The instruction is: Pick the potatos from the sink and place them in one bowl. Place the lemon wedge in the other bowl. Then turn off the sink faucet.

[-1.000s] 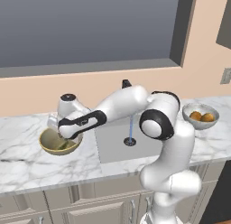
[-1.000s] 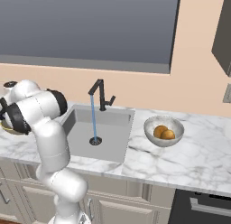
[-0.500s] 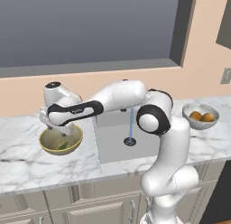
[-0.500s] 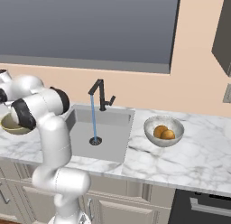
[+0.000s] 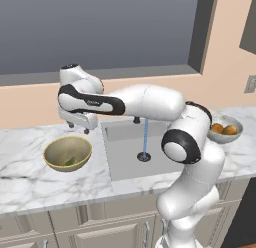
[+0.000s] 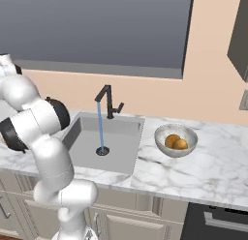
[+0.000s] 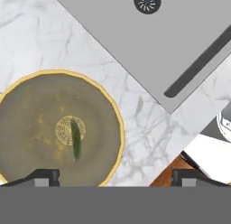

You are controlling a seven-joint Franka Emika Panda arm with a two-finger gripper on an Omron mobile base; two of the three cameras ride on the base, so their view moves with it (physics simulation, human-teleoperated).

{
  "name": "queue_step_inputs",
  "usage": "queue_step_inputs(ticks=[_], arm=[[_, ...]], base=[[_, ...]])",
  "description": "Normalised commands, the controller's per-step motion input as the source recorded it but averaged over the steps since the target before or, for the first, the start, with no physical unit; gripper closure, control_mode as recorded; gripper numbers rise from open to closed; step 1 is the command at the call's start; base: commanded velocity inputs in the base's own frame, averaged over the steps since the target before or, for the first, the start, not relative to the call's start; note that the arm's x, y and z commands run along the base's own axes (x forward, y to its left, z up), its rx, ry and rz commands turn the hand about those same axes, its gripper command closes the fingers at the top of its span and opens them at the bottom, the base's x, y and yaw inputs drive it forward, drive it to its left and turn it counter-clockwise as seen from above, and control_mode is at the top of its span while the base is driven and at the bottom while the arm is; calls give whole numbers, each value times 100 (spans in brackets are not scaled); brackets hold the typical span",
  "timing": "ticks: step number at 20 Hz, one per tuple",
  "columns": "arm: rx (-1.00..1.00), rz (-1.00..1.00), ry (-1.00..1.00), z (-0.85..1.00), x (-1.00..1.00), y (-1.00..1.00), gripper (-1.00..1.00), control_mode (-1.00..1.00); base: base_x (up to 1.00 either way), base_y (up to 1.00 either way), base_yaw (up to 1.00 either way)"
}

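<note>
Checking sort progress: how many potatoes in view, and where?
2: both potatoes sit side by side in the silver bowl right of the sink. None visible in the basin.

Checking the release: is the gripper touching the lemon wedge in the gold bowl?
Apart. In the left base view the gripper, jaws open, hangs clear above the gold bowl, with the lemon wedge lying on its floor.

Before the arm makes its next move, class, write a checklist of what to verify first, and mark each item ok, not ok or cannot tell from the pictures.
1. Both potatos in the silvery bowl: ok.
2. Lemon wedge lying in the gold bowl: ok.
3. Pincer open and holding nothing: ok.
4. Sink free of food: ok.
5. Faucet turned off: not ok, water stream runs to the drain.
6. Which way the handle must turn: cannot tell.
</note>
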Motion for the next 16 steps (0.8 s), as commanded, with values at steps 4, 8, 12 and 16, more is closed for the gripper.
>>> queue_step_inputs(ticks=[4,8,12,16], arm=[[0,3,1,32,-42,-84,-100,-100],[-1,28,2,44,-49,-53,-100,-100],[-3,60,0,28,-25,-21,-100,-100],[-1,74,2,0,-11,-29,-100,-100]], base=[[0,0,0],[0,0,0],[0,0,0],[0,0,0]])
